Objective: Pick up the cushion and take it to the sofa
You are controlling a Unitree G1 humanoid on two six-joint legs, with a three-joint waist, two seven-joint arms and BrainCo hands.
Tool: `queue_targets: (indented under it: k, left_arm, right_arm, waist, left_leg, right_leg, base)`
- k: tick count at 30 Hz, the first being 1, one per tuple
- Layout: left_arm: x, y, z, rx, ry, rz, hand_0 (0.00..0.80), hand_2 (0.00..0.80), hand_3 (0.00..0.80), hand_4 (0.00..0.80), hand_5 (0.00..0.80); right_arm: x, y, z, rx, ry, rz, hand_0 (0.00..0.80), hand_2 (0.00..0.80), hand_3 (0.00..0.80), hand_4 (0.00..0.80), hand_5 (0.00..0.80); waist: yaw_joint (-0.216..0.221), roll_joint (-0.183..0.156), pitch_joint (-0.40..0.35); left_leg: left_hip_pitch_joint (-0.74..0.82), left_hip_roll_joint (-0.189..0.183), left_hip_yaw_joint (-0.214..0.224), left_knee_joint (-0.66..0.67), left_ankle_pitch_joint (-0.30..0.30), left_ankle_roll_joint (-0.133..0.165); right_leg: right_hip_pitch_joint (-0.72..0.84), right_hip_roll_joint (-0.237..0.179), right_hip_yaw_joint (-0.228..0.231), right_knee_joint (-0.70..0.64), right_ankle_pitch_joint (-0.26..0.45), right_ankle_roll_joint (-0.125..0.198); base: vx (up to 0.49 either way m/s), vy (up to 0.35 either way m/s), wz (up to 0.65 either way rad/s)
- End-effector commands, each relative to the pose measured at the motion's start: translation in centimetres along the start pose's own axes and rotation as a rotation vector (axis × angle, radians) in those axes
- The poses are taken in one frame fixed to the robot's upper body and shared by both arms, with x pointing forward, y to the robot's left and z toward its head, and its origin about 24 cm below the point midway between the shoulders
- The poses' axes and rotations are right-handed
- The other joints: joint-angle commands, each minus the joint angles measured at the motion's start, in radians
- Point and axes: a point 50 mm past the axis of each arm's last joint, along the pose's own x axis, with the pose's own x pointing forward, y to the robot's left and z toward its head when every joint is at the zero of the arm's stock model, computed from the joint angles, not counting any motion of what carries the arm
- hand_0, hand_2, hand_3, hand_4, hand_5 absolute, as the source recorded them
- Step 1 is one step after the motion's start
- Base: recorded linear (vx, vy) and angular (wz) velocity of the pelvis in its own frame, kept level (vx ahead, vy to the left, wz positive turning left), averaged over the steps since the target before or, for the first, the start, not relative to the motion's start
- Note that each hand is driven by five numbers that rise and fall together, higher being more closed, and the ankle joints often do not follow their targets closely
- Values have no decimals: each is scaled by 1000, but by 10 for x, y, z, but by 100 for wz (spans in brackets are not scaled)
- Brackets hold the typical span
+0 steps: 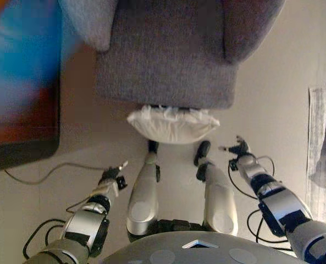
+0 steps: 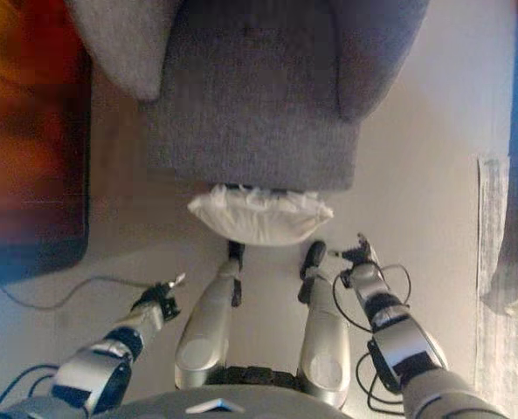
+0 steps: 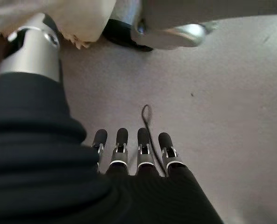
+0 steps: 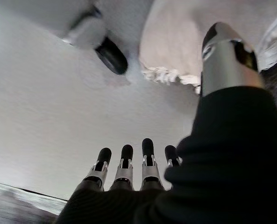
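From the left eye view we see the cushion (image 1: 172,125) lying on the floor (image 1: 86,151), touching the front edge of the grey sofa (image 1: 165,60). Our left hand (image 1: 111,180) hangs low on one side of it and our right hand (image 1: 238,149) on the other, both well apart from the cushion and holding nothing.

The right eye view shows the same layout: the cushion (image 2: 260,216) sits between the two hands, tight against the sofa base. We judge that a one-sided reach could shove it under the sofa or only catch the frilled edge, so it slips out on the lift.

In the left wrist view our fingers (image 3: 122,144) are straight and empty over bare floor, with a corner of the cushion (image 3: 77,21) beyond the thumb (image 3: 33,49). A thin cable (image 1: 47,173) lies near this arm and could snag if we sweep low.

In the right wrist view the fingers (image 4: 147,158) are likewise straight and empty, the cushion (image 4: 173,42) ahead. Closing too early would grab only air.
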Motion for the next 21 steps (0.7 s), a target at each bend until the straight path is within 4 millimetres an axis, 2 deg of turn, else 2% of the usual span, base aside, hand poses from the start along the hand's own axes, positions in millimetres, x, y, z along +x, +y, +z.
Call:
queue_targets:
  k: [1, 5, 7, 9, 14, 21]
  left_arm:
    - [0, 2, 44, -32, -186, 80, 0, 0, 0, 0, 0]
    - [-7, -13, 78, -63, -350, 49, 0, 0, 0, 0, 0]
    - [-5, 1, 102, -71, -399, 41, 0, 0, 0, 0, 0]
    - [-6, 4, 120, -83, -442, 35, 0, 0, 0, 0, 0]
    - [-12, -5, 123, -98, -524, 55, 0, 0, 0, 0, 0]
    - [-27, -19, 164, -129, -638, 15, 0, 0, 0, 0, 0]
  right_arm:
    - [4, -18, 32, 49, -122, -97, 0, 0, 0, 0, 0]
    - [7, -33, 54, 61, -187, -158, 0, 0, 0, 0, 0]
    - [10, -47, 63, 51, -210, -187, 0, 0, 0, 0, 0]
    - [12, -59, 73, 45, -233, -207, 0, 0, 0, 0, 0]
    - [12, -65, 85, 76, -279, -234, 0, 0, 0, 0, 0]
    - [11, -81, 116, 63, -361, -265, 0, 0, 0, 0, 0]
  waist:
    - [-13, -19, 51]
    - [-27, -11, 64]
    - [-35, -1, 64]
    - [-41, 5, 64]
    - [-43, -5, 64]
    - [-49, -9, 64]
  left_leg:
    - [-68, -43, 12, 129, -61, 37]
    - [-156, -47, 16, 166, -64, 40]
    - [-208, -46, 21, 189, -64, 36]
    - [-260, -40, 26, 207, -64, 38]
    - [-384, -32, 15, 255, -73, 38]
    - [-535, -21, 6, 306, -88, 37]
  right_leg:
    - [38, -16, 61, -63, -17, 75]
    - [-57, -26, 77, -44, -6, 83]
    - [-113, -34, 87, -28, -3, 87]
    - [-172, -38, 100, -15, 1, 89]
    - [-297, -36, 118, 35, -1, 83]
    - [-452, -29, 140, 97, -14, 74]
  base:
    - [-24, 90, 7]
    - [-3, 85, 11]
    - [1, 112, 14]
    - [-3, 76, 12]
    - [-2, -5, 3]
    - [-2, 5, 3]
